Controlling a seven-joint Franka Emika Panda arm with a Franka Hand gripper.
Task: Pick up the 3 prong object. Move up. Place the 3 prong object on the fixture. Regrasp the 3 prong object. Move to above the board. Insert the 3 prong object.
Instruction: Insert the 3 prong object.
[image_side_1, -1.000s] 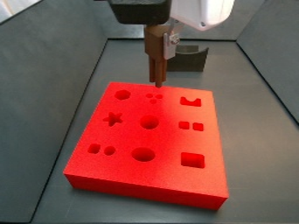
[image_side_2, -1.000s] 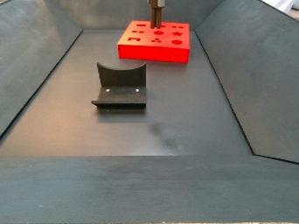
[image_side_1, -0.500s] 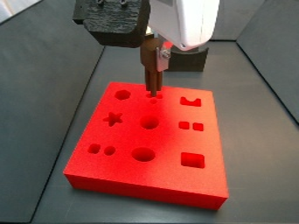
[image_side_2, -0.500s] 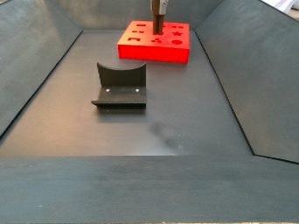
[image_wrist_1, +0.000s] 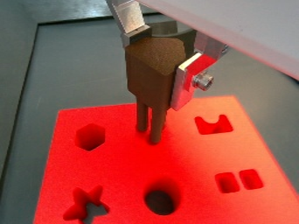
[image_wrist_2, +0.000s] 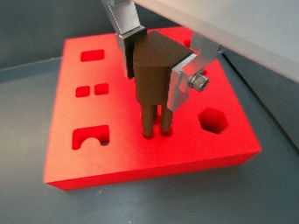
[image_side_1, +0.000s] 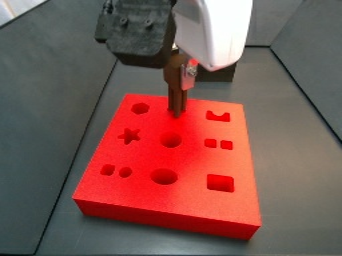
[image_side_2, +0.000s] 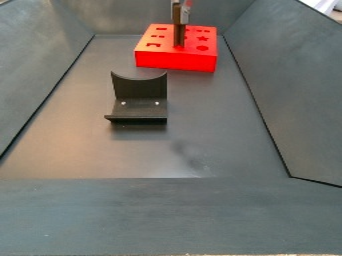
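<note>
The 3 prong object (image_wrist_1: 149, 74), a brown wood-coloured piece with thin prongs pointing down, is clamped between the silver fingers of my gripper (image_wrist_1: 162, 63). It also shows in a wrist view (image_wrist_2: 149, 83) with the gripper (image_wrist_2: 156, 74) shut on its upper body. The prong tips meet the top of the red board (image_wrist_1: 105, 175) near its far edge, beside a hexagon cutout (image_wrist_1: 90, 136). How deep they sit cannot be told. In both side views the gripper (image_side_1: 175, 72) (image_side_2: 178, 10) stands upright over the board (image_side_1: 134, 195) (image_side_2: 174, 62). The dark fixture (image_side_2: 136, 98) stands apart on the floor, nearer the camera in one side view.
The board carries several cutouts: a star (image_side_1: 130, 136), circles (image_side_1: 163, 178) and squares (image_side_1: 221, 182). Dark grey walls (image_side_2: 54, 90) slope up round the floor. The arm's white body (image_side_1: 214, 30) hangs over the board's far edge.
The gripper has come down with the 3 prong object. Its prongs now reach the board's top, where earlier they hung just above it.
</note>
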